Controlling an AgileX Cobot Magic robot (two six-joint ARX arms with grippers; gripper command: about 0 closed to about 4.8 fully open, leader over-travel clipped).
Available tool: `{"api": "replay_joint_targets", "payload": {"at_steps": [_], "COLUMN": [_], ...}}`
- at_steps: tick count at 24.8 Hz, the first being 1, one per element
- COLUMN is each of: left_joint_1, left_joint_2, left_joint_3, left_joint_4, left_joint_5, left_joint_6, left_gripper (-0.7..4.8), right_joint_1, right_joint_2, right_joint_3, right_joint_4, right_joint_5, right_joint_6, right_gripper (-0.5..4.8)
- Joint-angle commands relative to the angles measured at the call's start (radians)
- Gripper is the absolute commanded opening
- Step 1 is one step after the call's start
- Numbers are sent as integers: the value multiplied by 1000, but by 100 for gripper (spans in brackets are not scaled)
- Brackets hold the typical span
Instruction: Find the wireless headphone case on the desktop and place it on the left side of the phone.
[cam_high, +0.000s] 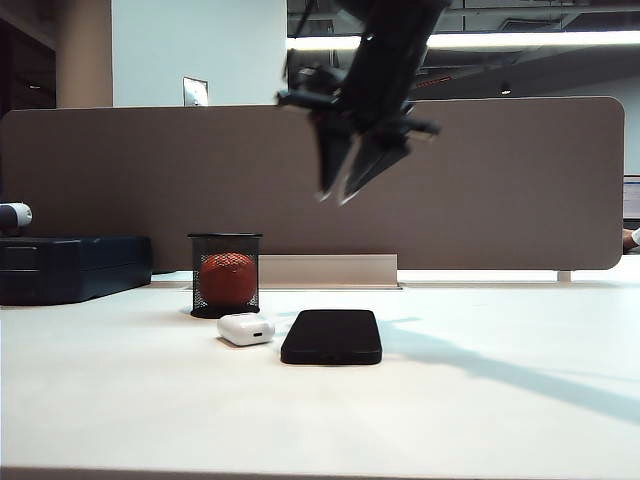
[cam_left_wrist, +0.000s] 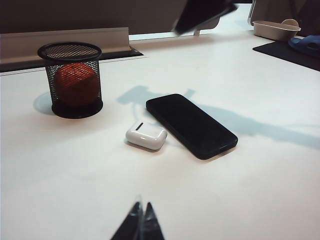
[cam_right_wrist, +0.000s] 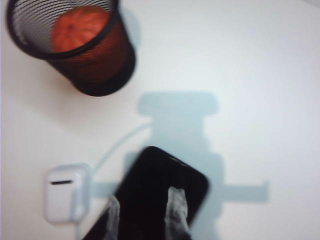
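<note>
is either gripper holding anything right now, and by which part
Nothing is held. The right gripper hangs empty above the phone; the left gripper is empty and away from it. The wireless headphone case lies free on the desktop.

The wireless headphone case (cam_high: 246, 329), a small glossy white rounded box, lies closed on the white desktop (cam_high: 480, 420) at lower centre of the exterior view. Just right of it lies the flat black phone (cam_high: 332, 337), face up.

White case (cam_high: 246, 328), black phone (cam_high: 332, 337), orange ball (cam_high: 228, 278).
</note>
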Motion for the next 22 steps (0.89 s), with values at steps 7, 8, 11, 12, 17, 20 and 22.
{"api": "replay_joint_targets", "payload": {"at_steps": [7, 8, 11, 12, 17, 20, 22], "left_joint_1": [-1, -1, -1, -1, -1, -1, -1], "left_joint_2": [0, 0, 0, 1, 0, 0, 1], "left_joint_3": [2, 2, 2, 2, 2, 2, 2], "left_joint_4": [-1, -1, -1, -1, -1, -2, -1], "left_joint_5": [7, 6, 3, 4, 3, -63, -157], "left_joint_6": [-3, -3, -3, -3, -3, -3, -3], "left_gripper": [-5, -5, -5, -5, -5, -6, -5], "right_joint_1": [-186, -210, -277, -298, -489, -554, -578], "right_joint_2": [-238, -266, -347, -373, -618, -764, -881], "right_joint_3": [3, 2, -13, -24, -243, -401, -546], "right_joint_4": [-50, -51, -47, -47, 13, 63, 142], "right_joint_5": [41, 39, 38, 35, -74, -88, -107], "right_joint_6": [-144, -150, -169, -171, -166, -166, -163], "right_gripper": [-8, -8, -8, -8, -8, -8, -8]}}
